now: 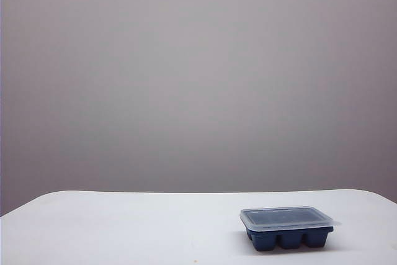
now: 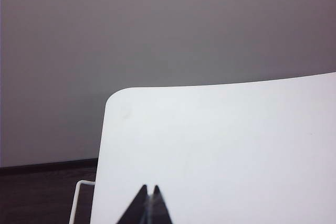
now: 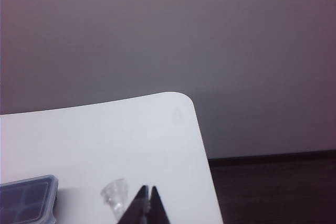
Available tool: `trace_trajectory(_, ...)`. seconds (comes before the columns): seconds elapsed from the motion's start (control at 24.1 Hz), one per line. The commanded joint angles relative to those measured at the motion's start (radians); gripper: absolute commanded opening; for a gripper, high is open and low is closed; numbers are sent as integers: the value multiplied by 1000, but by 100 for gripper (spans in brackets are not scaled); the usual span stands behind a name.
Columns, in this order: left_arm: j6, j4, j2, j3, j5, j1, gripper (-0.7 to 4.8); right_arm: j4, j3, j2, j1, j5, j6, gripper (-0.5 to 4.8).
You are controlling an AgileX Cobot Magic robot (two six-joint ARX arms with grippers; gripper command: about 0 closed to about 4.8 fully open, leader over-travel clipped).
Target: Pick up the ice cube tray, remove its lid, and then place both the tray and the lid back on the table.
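Note:
The dark navy ice cube tray (image 1: 289, 238) stands on the white table (image 1: 136, 228) at the front right, with the translucent lid (image 1: 286, 218) still on top of it. One corner of the covered ice cube tray (image 3: 23, 199) also shows in the right wrist view. Neither arm appears in the exterior view. My left gripper (image 2: 149, 188) is shut and empty, hovering at the near side of the table, well short of its far corner. My right gripper (image 3: 147, 188) is shut and empty too, a short way to the side of the tray, not touching it.
A small crumpled piece of clear plastic (image 3: 115, 192) lies on the table between the tray and my right gripper. A rounded table corner (image 3: 181, 100) and dark floor (image 3: 273, 187) lie beyond. A white frame bar (image 2: 77, 200) shows beside the table edge.

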Motion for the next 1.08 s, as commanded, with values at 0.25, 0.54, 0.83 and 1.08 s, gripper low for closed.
trace_trajectory(0.25,-3,-2,0,1,2,1,-5,13,-6,0,1,3,-3,-6)
trace_trajectory(0.54,-78,55,0,12,44,1,39,59,-3,0,1,-52,67,-6)
trace_trajectory(0.83,-119,96,28,72,48,1,34,122,54,81,-2,-69,248,-6)
trace_trajectory(1.08,-105,186,143,153,47,1,34,130,226,323,-6,-77,208,-6)
